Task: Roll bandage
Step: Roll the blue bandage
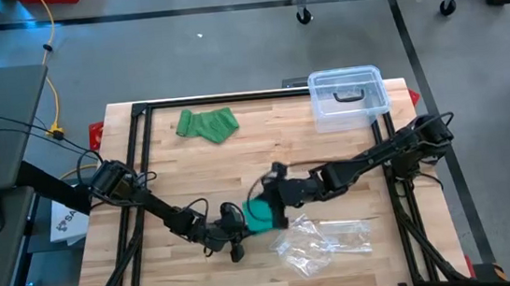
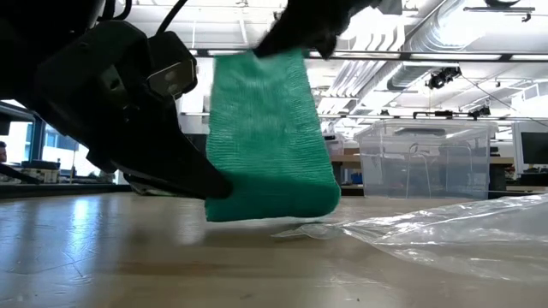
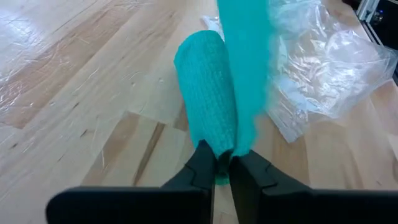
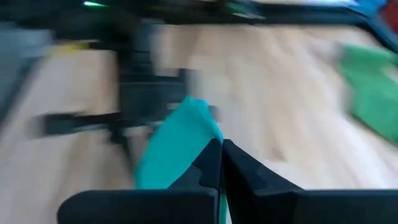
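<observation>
The teal bandage (image 1: 262, 214) sat near the front middle of the wooden table (image 1: 265, 151), just left of a crumpled clear plastic wrapper (image 1: 325, 239). The left gripper (image 3: 222, 167) was clamped on the bandage's low end, where a first fold or curl rested on the wood. The right gripper (image 4: 220, 163) pinched the upper end, holding the strip up off the table. Judging by this, rolling had barely begun; most of the strip remained unwound.

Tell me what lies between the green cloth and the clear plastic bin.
Nothing: in the high view, only bare wooden table runs between the green cloth and the clear plastic bin.
</observation>
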Motion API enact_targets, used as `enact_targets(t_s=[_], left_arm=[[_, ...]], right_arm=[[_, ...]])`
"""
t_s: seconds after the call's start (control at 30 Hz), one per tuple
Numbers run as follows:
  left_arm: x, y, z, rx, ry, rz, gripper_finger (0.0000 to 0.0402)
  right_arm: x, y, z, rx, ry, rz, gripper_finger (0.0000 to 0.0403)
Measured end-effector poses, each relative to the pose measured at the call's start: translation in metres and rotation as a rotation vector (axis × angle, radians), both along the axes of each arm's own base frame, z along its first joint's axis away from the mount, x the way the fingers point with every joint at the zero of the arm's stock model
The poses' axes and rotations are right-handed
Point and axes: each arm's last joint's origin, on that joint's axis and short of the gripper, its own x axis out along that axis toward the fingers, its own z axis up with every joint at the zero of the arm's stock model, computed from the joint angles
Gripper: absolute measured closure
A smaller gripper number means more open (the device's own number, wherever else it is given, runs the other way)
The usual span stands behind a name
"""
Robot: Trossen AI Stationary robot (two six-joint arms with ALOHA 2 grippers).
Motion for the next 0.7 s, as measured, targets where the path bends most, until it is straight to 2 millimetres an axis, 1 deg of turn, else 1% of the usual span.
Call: enact_targets(t_s=[0.07, 0.17, 0.3, 0.4, 0.47, 0.53, 0.6, 0.7], left_arm=[[0.000, 0.000, 0.000, 0.001, 0.000, 0.001, 0.0379], [0.000, 0.000, 0.000, 0.004, 0.000, 0.000, 0.0373], [0.000, 0.000, 0.003, 0.010, -0.004, -0.011, 0.0371], [0.000, 0.000, 0.005, 0.018, -0.005, -0.021, 0.0370], [-0.001, -0.001, 0.004, 0.015, -0.001, -0.025, 0.0370], [-0.001, -0.001, 0.004, 0.004, 0.003, -0.042, 0.0370], [-0.001, -0.002, 0.004, -0.008, 0.009, -0.057, 0.0370], [-0.002, -0.002, 0.010, -0.036, 0.010, -0.067, 0.0369]], right_arm=[[-0.001, -0.008, -0.003, 0.010, 0.026, -0.104, 0.0403], [-0.004, -0.022, -0.009, 0.048, 0.094, -0.189, 0.0403], [-0.008, -0.038, -0.023, 0.052, 0.149, -0.243, 0.0402], [-0.009, -0.051, -0.036, 0.050, 0.146, -0.231, 0.0393], [-0.009, -0.059, -0.044, 0.110, 0.129, -0.193, 0.0377], [-0.010, -0.066, -0.051, 0.171, 0.106, -0.149, 0.0353], [-0.012, -0.073, -0.057, 0.211, 0.103, -0.126, 0.0322], [-0.016, -0.080, -0.064, 0.235, 0.143, -0.120, 0.0273]])
